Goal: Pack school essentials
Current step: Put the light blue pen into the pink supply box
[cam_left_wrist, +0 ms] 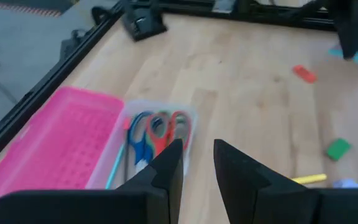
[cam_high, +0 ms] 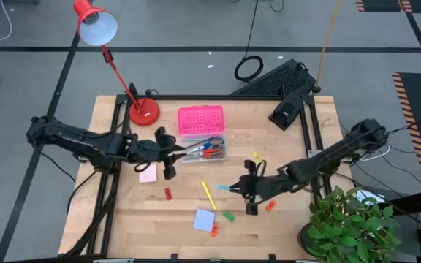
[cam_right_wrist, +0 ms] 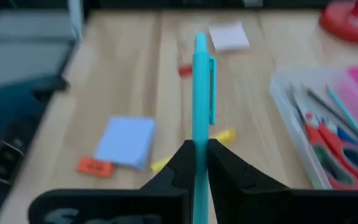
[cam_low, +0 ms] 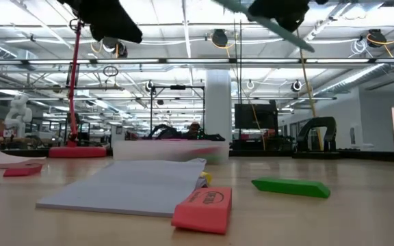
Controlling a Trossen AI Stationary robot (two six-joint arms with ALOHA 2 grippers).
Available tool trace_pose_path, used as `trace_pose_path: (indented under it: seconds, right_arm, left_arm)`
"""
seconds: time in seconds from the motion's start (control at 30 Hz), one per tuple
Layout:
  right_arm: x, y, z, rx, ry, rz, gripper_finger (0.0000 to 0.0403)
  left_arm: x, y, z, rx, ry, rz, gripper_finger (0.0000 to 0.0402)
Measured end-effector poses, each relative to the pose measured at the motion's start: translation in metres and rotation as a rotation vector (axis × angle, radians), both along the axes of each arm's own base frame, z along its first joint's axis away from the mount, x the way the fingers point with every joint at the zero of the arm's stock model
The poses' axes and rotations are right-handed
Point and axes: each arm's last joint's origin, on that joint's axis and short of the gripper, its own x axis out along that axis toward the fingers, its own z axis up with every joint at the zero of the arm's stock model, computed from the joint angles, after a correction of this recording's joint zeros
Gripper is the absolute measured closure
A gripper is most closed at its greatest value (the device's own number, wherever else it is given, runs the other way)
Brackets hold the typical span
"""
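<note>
Right jaws (cam_right_wrist: 199, 152) clamped on teal pen (cam_right_wrist: 199, 81) — barrel jutting out past them, above table (cam_right_wrist: 135, 74).

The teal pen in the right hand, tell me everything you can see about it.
The teal pen is a slim, smooth stick that looks like plastic, with a clip of the same colour along one side near its far end. The right hand is shut on its lower part, and the rest juts straight out past the fingertips. From above it hangs lifted over the table's middle, clear of the wood, between the yellow pencil and the arm. Nothing but the hand touches it.
</note>
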Motion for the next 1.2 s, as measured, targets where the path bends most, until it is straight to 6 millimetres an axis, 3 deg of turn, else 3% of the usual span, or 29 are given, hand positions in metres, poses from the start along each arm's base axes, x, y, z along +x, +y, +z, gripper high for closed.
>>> trace_pose_path:
  seconds: [0.33,0.5,0.83,1.2]
  right_arm:
    - [-0.029,-0.014,0.006,0.035,-0.377,0.056,0.0383]
    - [-0.044,-0.021,0.005,0.046,-0.536,0.062,0.0383]
    - [-0.054,-0.028,-0.004,0.013,-0.636,0.029,0.0383]
    - [-0.054,-0.028,-0.004,0.0,-0.64,0.018,0.0383]
  left_arm:
    - [0.049,-0.025,-0.017,0.079,-0.124,-0.278,0.0306]
    - [0.074,-0.034,-0.032,0.099,-0.21,-0.388,0.0265]
    - [0.111,-0.041,-0.055,0.118,-0.444,-0.341,0.0143]
    - [0.144,-0.048,-0.069,0.078,-0.601,-0.263,0.0124]
